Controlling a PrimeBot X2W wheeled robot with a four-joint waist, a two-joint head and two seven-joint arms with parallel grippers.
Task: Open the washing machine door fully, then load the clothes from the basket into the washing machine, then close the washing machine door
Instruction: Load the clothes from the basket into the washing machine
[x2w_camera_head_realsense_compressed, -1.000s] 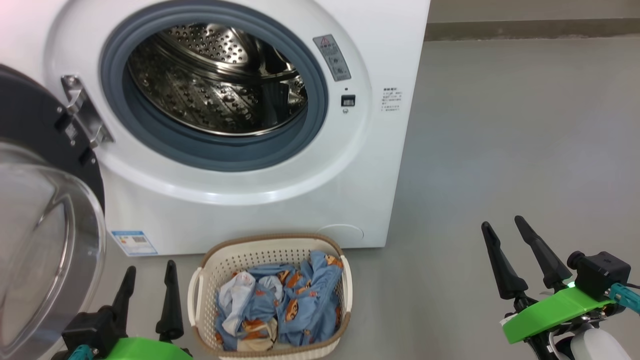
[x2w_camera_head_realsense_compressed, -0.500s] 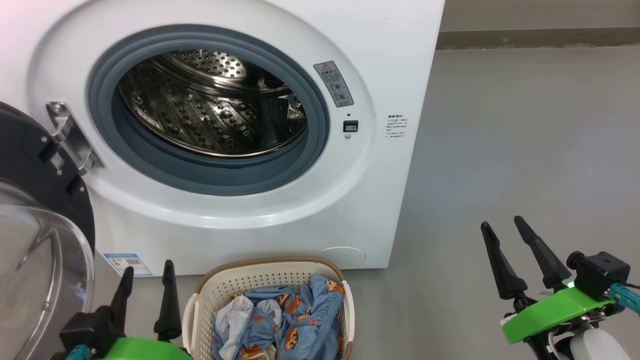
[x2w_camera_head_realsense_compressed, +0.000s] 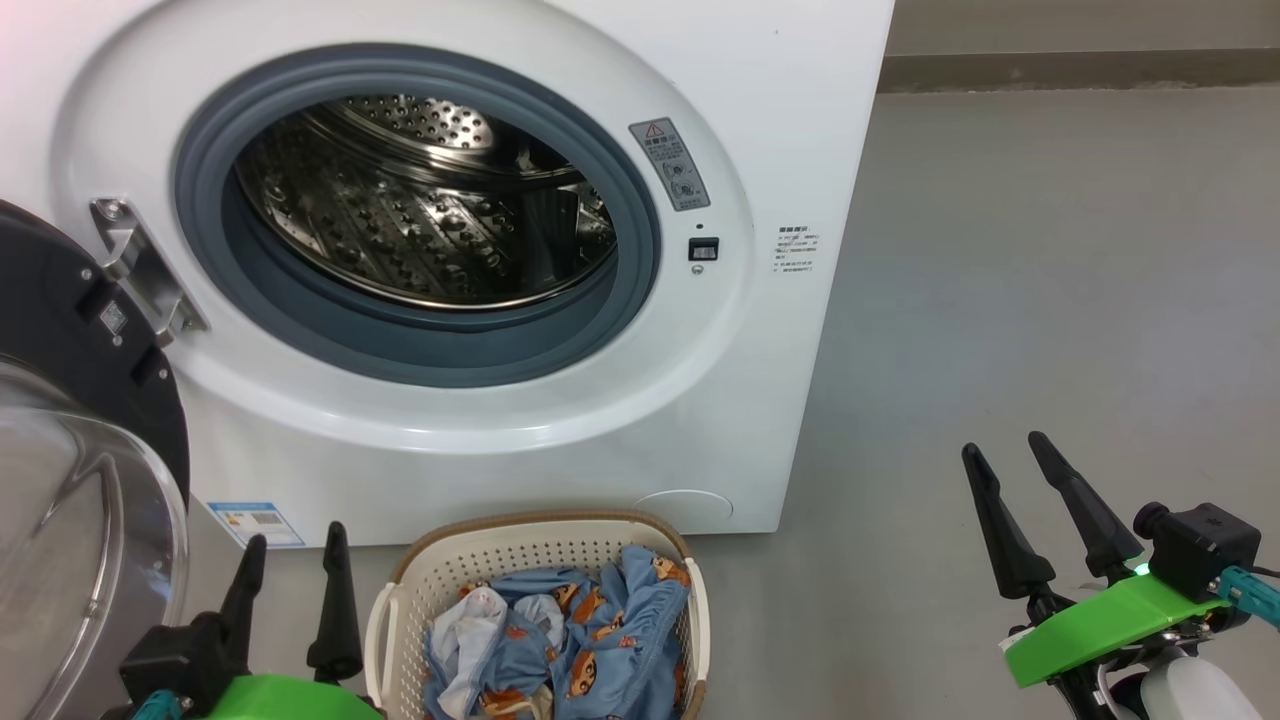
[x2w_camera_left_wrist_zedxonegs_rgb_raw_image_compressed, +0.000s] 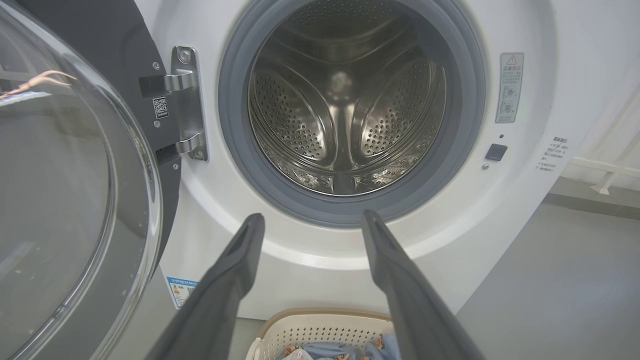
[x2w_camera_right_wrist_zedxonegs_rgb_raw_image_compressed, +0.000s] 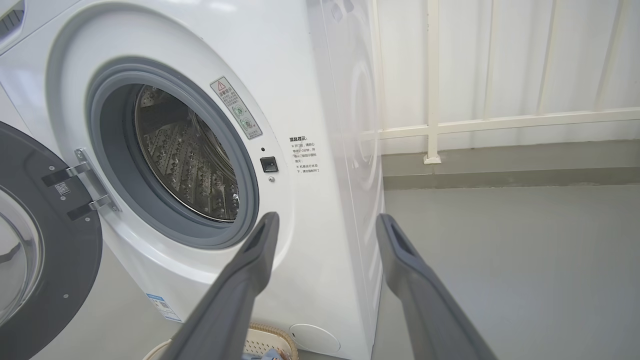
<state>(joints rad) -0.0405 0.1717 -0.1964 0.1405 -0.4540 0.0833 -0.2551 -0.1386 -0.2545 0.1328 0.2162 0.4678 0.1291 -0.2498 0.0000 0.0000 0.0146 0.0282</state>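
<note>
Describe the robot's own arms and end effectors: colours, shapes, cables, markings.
The left end effector and right end effector each have two long, tapering black fingers mounted on a bright green bracket. The right wrist carries a black camera block, a small lit green light and a teal cable, above a rounded white forearm.

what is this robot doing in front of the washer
A two-armed robot is doing laundry. The washing machine stands with its door swung open to the robot's left, and the steel drum looks empty. The clothes lie heaped in the basket on the floor in front of the machine, not yet loaded. Both hands are open and hold nothing: the left hand hovers beside the basket, the right hand off to the right.
</note>
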